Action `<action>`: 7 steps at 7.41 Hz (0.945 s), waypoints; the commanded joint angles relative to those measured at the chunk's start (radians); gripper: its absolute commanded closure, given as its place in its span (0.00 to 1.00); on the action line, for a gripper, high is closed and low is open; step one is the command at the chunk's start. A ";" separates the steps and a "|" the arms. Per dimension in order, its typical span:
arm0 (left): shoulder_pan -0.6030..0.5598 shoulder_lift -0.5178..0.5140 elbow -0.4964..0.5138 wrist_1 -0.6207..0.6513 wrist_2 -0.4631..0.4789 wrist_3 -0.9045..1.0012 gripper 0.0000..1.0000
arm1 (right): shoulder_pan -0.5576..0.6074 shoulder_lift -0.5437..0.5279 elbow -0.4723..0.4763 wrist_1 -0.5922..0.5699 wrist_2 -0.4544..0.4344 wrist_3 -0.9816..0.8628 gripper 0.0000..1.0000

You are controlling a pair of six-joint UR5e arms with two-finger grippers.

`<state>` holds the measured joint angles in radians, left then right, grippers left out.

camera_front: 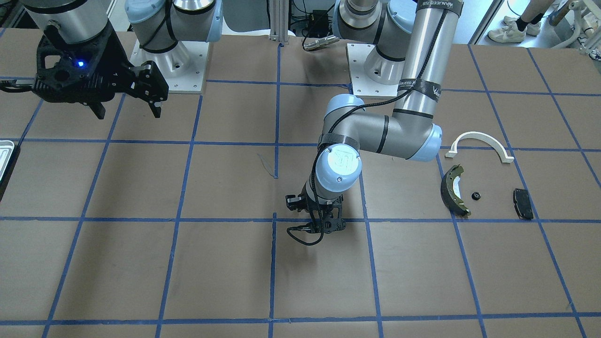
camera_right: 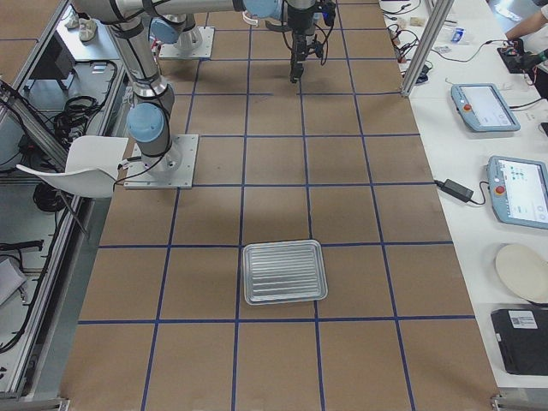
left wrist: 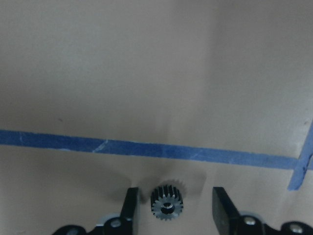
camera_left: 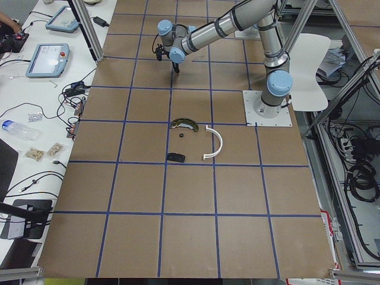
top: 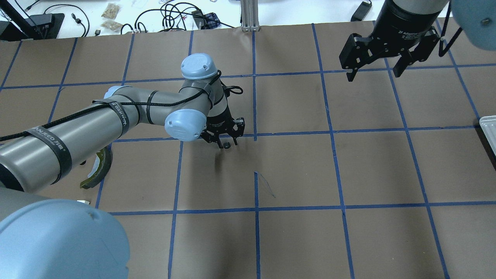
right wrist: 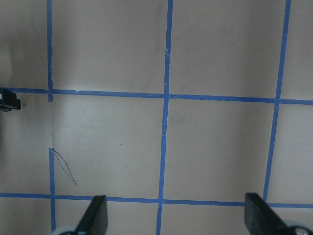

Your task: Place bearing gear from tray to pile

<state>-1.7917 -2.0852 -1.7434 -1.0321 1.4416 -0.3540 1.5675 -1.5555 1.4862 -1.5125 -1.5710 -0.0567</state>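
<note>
Straddling the bearing gear (left wrist: 167, 203), the left pincer (left wrist: 174, 210) is held spread, low over the worktop (left wrist: 146, 73); right pincer (right wrist: 177, 215) is likewise spread.

Left arm (top: 77, 131), centre right: silver tubes, pale blue joint caps (top: 197, 66), black cable (top: 162, 104) under black straps (top: 62, 149) lettered in white. Right gripper (camera_front: 127, 111), upper left: black housing, blue light. White base plates (camera_front: 188, 77), screwed down.

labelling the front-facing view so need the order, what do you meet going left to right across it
tray → right gripper → left gripper → brake shoe → small black round part → black pad
</note>
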 commanded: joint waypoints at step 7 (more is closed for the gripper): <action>0.255 0.047 0.340 -0.478 0.005 0.236 1.00 | 0.003 -0.002 0.000 0.000 0.000 0.000 0.00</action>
<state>-1.6222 -2.0429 -1.5147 -1.3538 1.4406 -0.2224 1.5708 -1.5564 1.4865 -1.5125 -1.5708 -0.0568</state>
